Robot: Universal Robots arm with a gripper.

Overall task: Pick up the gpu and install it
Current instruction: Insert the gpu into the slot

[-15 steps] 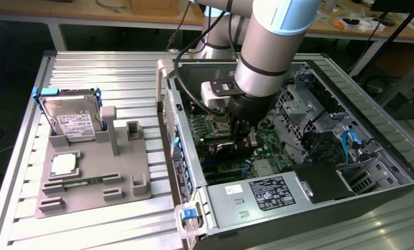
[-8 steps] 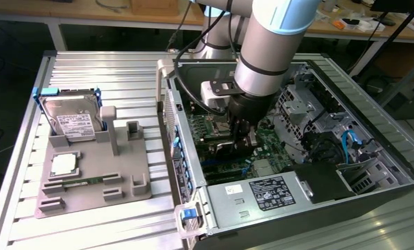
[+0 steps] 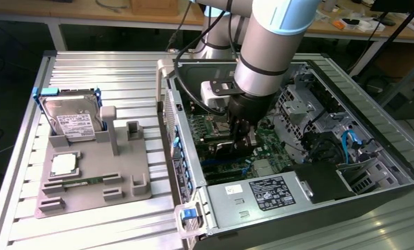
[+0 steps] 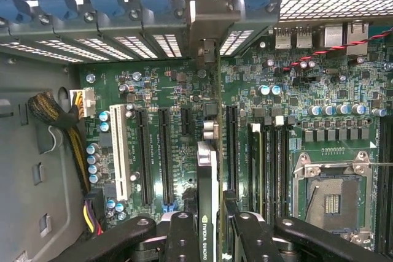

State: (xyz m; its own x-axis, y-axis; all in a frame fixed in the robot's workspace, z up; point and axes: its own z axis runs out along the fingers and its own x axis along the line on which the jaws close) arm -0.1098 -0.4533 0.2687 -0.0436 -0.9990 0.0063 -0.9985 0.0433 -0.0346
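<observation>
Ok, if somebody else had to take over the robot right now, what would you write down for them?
The hand is shut on the gpu, inside the open computer case.
The gpu stands upright, edge-on over the motherboard, lined up along the long slots.
Done: gpu picked up and brought into the case.
Left: the hand has not let go. Whether the card is fully seated can't be told.
The hard drive sits on the grey fixture outside the case.
</observation>
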